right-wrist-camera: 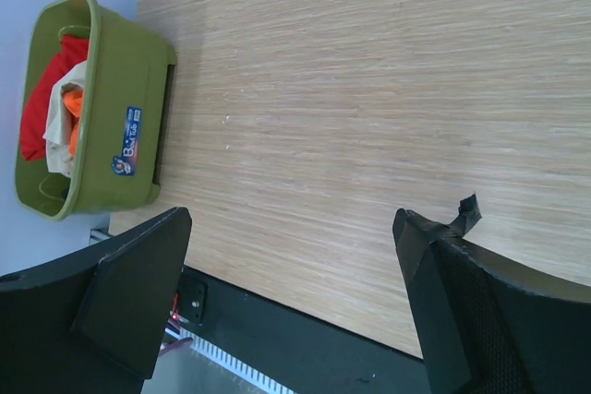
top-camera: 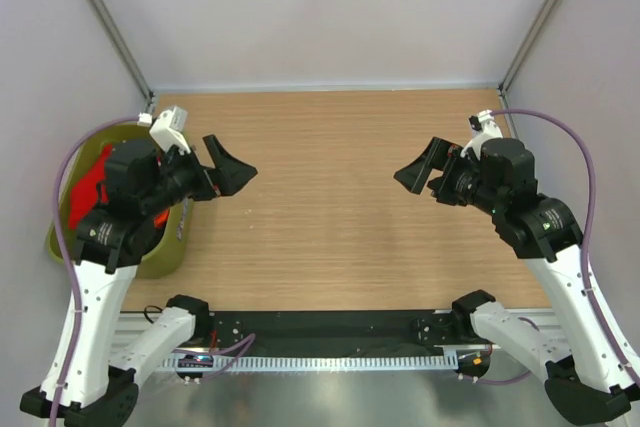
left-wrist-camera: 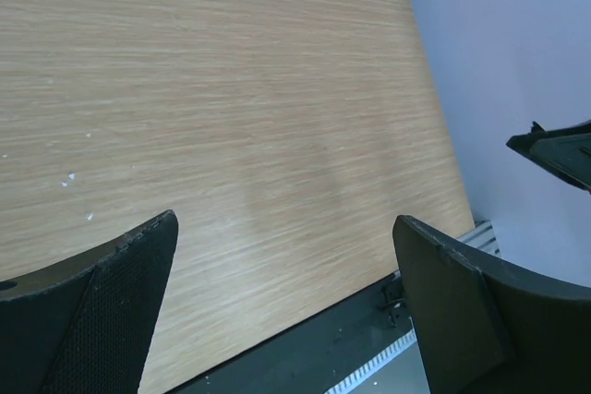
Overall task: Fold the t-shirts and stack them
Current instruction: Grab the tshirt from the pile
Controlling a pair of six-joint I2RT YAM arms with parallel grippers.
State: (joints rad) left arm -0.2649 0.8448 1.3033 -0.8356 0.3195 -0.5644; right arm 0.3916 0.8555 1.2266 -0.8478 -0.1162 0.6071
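Both of my 2 claws, left claw (top-camera: 234, 169) and right claw (top-camera: 418, 173), hang above the wooden table (top-camera: 330, 217) with jaws spread wide, gripping nothing. The t-shirts (right-wrist-camera: 42, 117), red, beige and orange, lie bunched inside the olive-green tub (right-wrist-camera: 120, 71) at the table's left edge, beside my left arm.

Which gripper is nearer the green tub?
Left. The left gripper hovers just beside the tub, on its inner side; the right gripper is far across the table.
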